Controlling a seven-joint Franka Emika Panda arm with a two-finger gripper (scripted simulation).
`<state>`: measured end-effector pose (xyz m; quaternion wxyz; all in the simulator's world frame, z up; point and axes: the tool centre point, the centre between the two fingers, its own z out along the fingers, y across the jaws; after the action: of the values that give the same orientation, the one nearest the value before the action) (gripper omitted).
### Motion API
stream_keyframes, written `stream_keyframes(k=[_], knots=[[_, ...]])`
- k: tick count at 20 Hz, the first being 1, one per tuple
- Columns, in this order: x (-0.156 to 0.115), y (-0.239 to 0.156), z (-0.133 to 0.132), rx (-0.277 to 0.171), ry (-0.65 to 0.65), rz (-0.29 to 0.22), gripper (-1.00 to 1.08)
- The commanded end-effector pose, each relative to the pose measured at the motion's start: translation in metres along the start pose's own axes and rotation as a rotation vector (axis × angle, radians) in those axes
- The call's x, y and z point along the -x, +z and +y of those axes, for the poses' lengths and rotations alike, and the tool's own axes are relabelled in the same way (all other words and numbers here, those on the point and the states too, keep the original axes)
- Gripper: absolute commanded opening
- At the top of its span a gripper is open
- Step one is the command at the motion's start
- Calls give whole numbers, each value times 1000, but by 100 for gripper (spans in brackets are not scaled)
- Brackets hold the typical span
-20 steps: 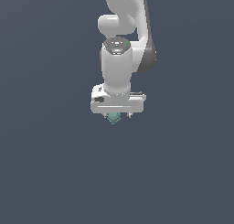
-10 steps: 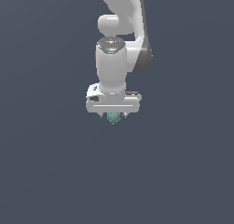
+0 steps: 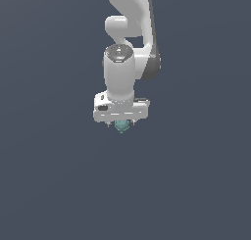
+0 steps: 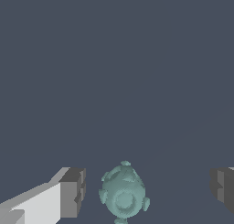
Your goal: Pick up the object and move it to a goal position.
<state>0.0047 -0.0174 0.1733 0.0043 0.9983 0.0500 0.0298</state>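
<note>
Hanging between the gripper's (image 4: 146, 191) spread fingers, object (image 4: 123, 195) untouched.

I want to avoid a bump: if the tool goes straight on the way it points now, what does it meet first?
Most likely the teal blob, which sits between the open fingers with gaps on both sides. Depth is unclear; the tool may already be around it.
</note>
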Motion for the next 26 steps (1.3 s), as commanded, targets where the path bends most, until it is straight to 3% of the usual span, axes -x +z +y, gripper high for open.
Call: stream_keyframes(k=[1,17,26], knots=[[6,7,0,0,-44,-5,100],[66,60,-4,-16,-446,-42,100],[88,76,-7,-27,-579,-52,100]])
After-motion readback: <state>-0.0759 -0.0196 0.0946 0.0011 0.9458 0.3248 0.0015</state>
